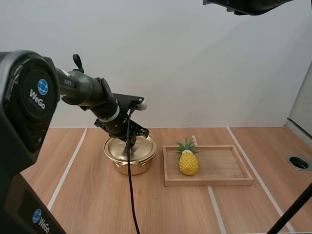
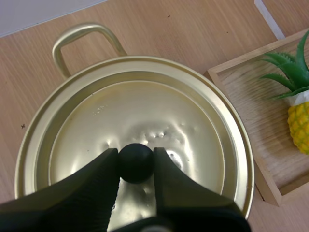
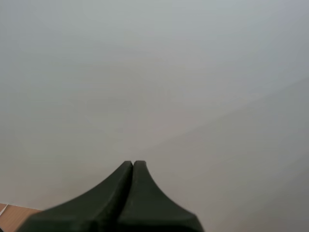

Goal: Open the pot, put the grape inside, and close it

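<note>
A gold pot (image 1: 130, 157) stands on the table with its lid (image 2: 145, 111) on. My left gripper (image 1: 130, 141) reaches down onto the lid's middle. In the left wrist view its two black fingers (image 2: 104, 176) pinch the lid's black knob (image 2: 136, 163) between them, so the left gripper (image 2: 136, 155) is shut on the knob. A yellow toy pineapple (image 1: 188, 162) with green leaves stands in the wooden tray (image 1: 222, 168) to the pot's right. My right gripper (image 3: 133, 165) is shut on nothing, its fingers together as one wedge facing a plain wall.
The wooden tray's near corner (image 2: 241, 104) lies close beside the pot, with the pineapple (image 2: 300, 126) just inside it. One looped pot handle (image 2: 82, 41) sticks out on the far side. A round hole (image 1: 298, 162) sits in the table at the far right.
</note>
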